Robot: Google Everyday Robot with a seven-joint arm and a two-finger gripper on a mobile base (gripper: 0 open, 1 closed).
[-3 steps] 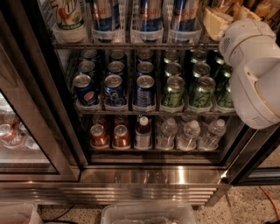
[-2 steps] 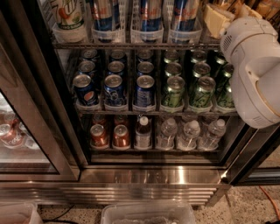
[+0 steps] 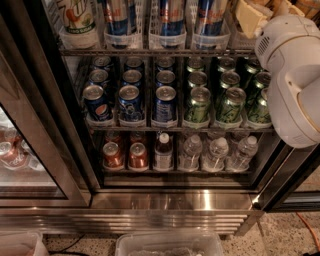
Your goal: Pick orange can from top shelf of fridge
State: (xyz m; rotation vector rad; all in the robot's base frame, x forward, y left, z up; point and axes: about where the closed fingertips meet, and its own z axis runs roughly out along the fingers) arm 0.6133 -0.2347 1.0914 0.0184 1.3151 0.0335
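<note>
The fridge [image 3: 170, 202] stands open in front of me, with a dark frame and a steel base. Only the front of its top shelf [image 3: 150, 51] shows at the upper edge, holding tall blue-silver cans [image 3: 171, 15] in clear trays and a white-green can [image 3: 79, 17]. The orange can is not in view. My white arm [image 3: 295, 80] covers the right side of the racks. My gripper [image 3: 250, 17] shows only as tan parts above the arm, at the right end of the top shelf.
The middle rack holds blue cans [image 3: 131, 100] and green cans [image 3: 198, 104]. The lower rack holds red-brown cans [image 3: 126, 156], a dark bottle [image 3: 163, 152] and water bottles [image 3: 216, 154]. The glass door [image 3: 30, 160] stands at the left. Clear bins [image 3: 167, 244] sit on the floor.
</note>
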